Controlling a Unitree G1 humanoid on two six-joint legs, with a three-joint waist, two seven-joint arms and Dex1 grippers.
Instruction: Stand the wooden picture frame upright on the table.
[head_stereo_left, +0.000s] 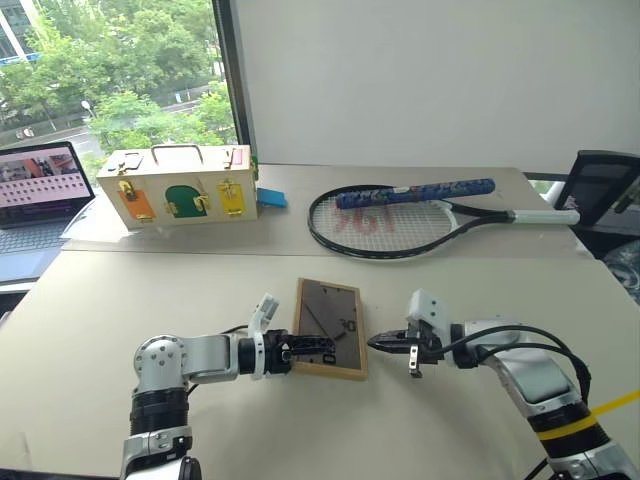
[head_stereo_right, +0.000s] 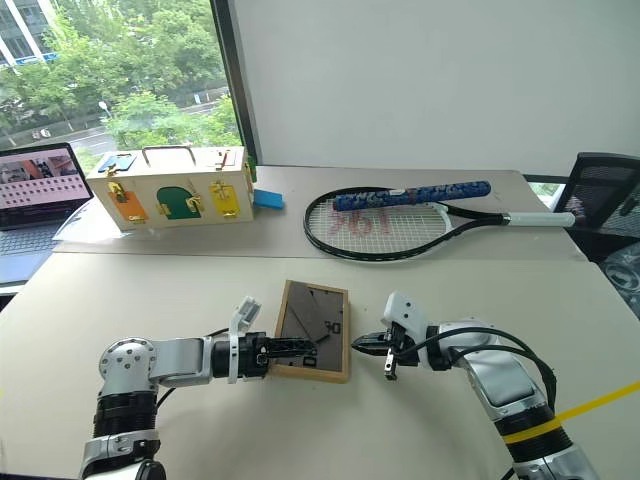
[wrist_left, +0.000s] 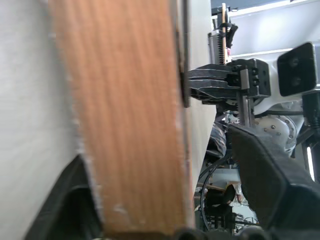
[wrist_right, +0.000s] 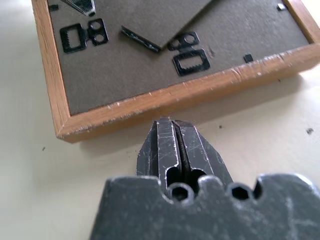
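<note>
The wooden picture frame (head_stereo_left: 328, 328) lies on the beige table (head_stereo_left: 150, 300) with its dark grey back panel and fold-out stand facing up. My left gripper (head_stereo_left: 322, 350) reaches in from the left over the frame's near corner. In the left wrist view the light-wood edge (wrist_left: 130, 115) sits between its two fingers, and one finger (wrist_left: 265, 175) stands off the back panel by a gap. My right gripper (head_stereo_left: 375, 343) is shut, its tips (wrist_right: 172, 126) against the frame's right-hand wooden edge.
Behind the table seam are a cream wooden box (head_stereo_left: 180, 188) with coloured doors, a small blue object (head_stereo_left: 272, 198) and a tennis racket (head_stereo_left: 400, 220). A laptop (head_stereo_left: 35, 190) sits at far left, and a black chair (head_stereo_left: 600, 185) at far right.
</note>
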